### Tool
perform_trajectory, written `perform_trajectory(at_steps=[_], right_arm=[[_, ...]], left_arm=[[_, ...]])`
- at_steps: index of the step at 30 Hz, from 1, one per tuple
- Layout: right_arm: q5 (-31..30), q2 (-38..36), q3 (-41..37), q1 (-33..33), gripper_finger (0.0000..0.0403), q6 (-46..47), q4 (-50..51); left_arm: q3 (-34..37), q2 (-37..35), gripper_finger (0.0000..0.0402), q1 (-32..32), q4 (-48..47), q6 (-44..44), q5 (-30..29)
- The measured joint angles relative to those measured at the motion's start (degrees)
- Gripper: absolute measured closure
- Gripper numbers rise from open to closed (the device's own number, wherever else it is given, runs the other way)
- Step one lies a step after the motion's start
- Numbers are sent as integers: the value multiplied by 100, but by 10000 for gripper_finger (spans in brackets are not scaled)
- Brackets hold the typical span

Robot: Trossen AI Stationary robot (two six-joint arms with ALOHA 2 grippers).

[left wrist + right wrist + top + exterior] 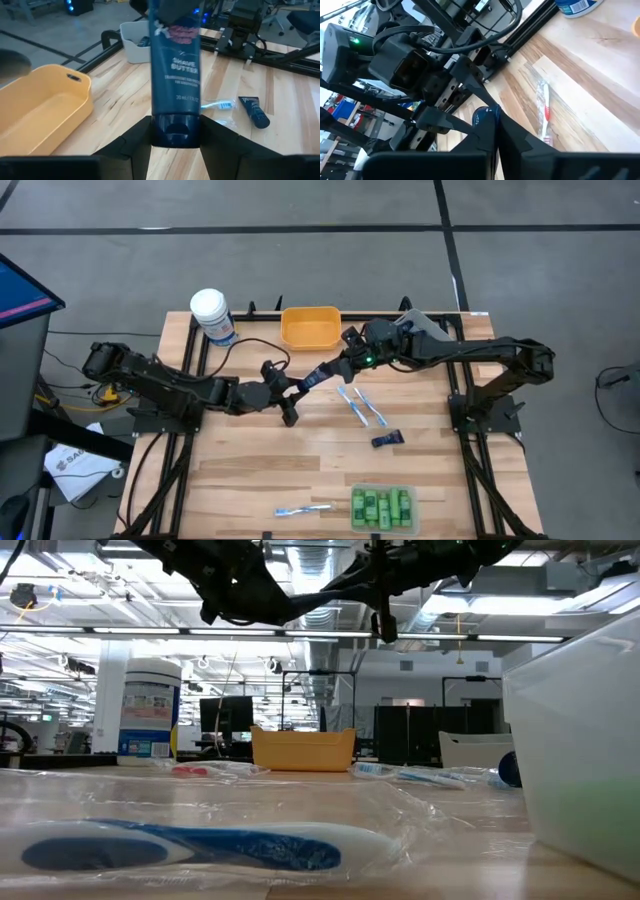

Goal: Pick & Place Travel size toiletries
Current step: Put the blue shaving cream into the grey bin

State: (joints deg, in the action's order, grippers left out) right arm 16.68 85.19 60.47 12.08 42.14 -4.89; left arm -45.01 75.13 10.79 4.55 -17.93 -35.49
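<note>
A dark navy flat tube (320, 377) is held in the air between my two grippers, above the table's middle near the orange bin (310, 327). My left gripper (300, 388) holds its cap end. My right gripper (340, 367) is shut on its other end. Two light-blue toothbrushes (362, 407) and a second navy tube (387, 439) lie on the table to the right. Green small bottles (382, 506) lie in a clear bin at the near edge, with another toothbrush (300, 509) beside it. A pink toothbrush (545, 110) lies in its wrapper on the wood. My left gripper pinches the tube's dark cap (175, 131) between its two fingers, one on each side. The fingers come roughly level from the table's left and lie along the tube. The tube is lifted clear of the table. My right gripper pinches the tube's flat end opposite the cap (175, 20) between its two fingers. It comes from the table's right side. In the right wrist view only a bit of the tube (485, 116) shows past the fingers. The tube is clear of the table.
A large white-lidded canister (212, 315) stands at the far left. A grey bin (425, 325) sits at the far right, under my right arm. The clear bin (352, 525) stands at the near edge. Bare wood lies at the near left.
</note>
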Motion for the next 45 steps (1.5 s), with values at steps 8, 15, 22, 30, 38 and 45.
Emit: perform_trajectory(at_steps=[8, 15, 22, 30, 38, 45], right_arm=[[26, -284, -9, 443, 402, -230, 416], [-1164, -1133, -4, 1106, 402, -1192, 2317], [-3567, -1698, -4, 1816, 403, -1868, 5127], [-5103, -1175, -4, 2346, 403, -1937, 6849], [-5327, -286, -4, 2649, 403, -2276, 6952], [-5314, 212, -7, 2694, 395, -2626, 6942]], left_arm=[[-2, -2, 186, -6, 27, 229, 348], [-2, -2, 137, 2, -214, -143, 445], [81, -2, 148, 2, -371, -531, 442], [101, -2, 164, 2, -352, -556, 437], [105, -2, 165, 7, -341, -968, 431], [105, -2, 165, 11, -331, -1293, 551]])
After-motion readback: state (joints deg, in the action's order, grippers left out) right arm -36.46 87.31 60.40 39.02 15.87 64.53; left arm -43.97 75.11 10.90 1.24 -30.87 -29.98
